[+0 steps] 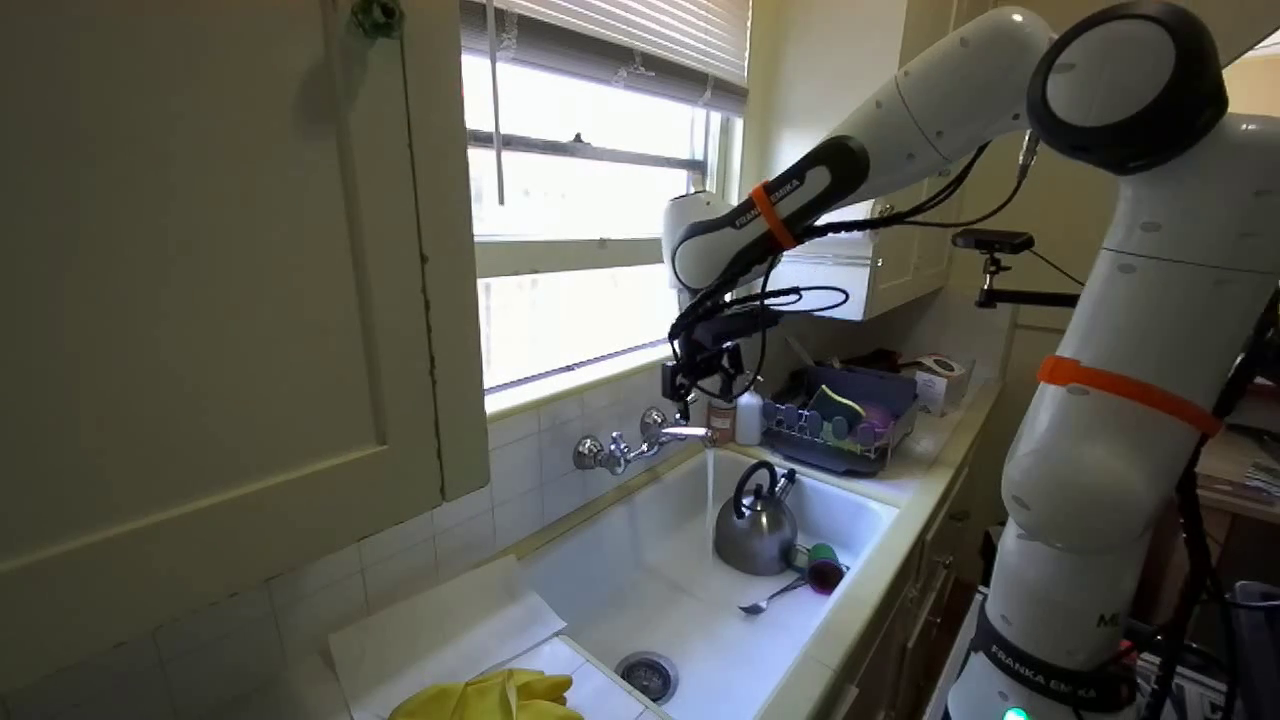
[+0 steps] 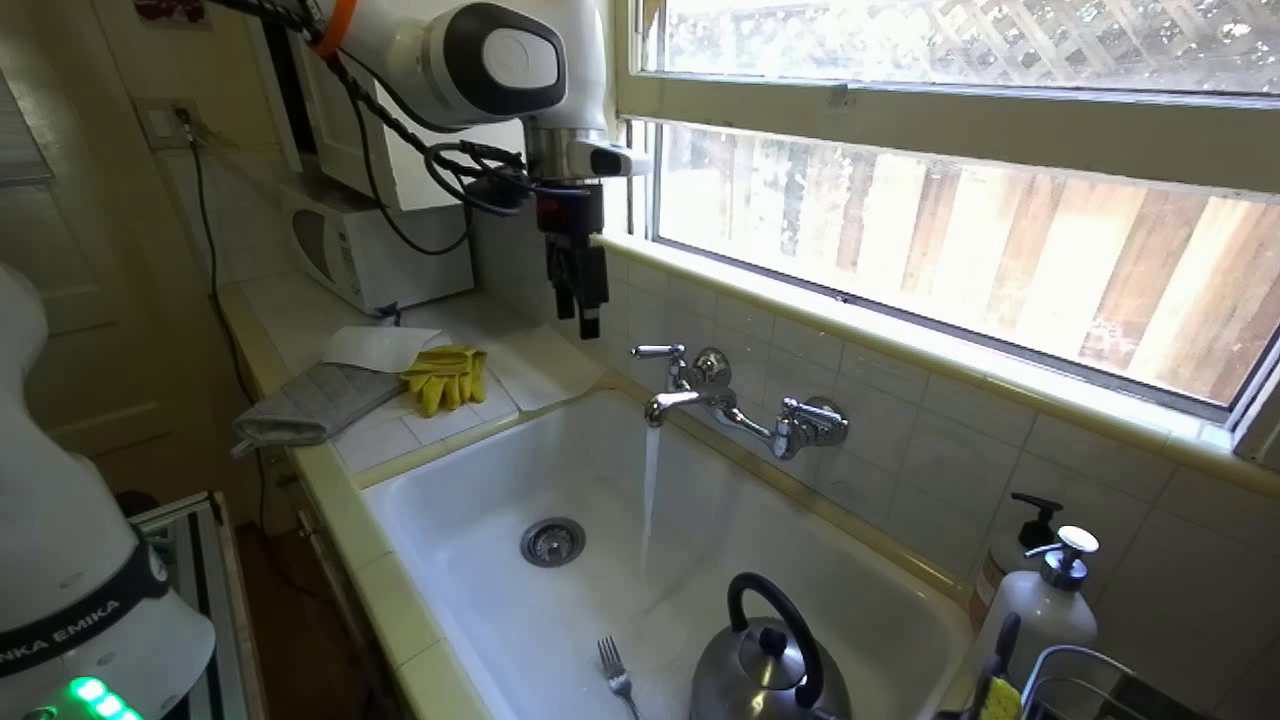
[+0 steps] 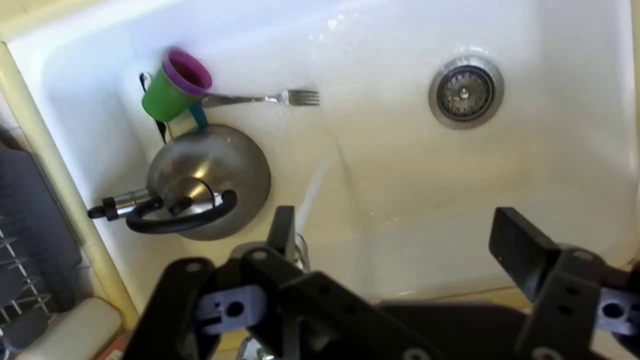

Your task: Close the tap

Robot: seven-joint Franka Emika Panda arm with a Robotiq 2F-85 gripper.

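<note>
- Wall-mounted tap [image 2: 724, 400], 2 lever handles [image 2: 657, 351]: polished chrome.
- Sink basin [image 2: 800, 545]: smooth, glossy, enamel-like.
- Kettle [image 3: 220, 155]: satin steel; loop handle [image 3: 175, 226], matt plastic.
- Fork [image 3: 283, 97]: shiny metal.
- Gloves [image 2: 445, 378]: creased, rubber-like.
- Wall tiles [image 2: 930, 450]: smooth, glazed.

Tiled counter [image 2: 510, 335] | grey cloth [image 2: 318, 402] | yellow gloves [image 2: 445, 378] | dish rack [image 1: 868, 384] | microwave, apparently [image 2: 378, 268]
</note>
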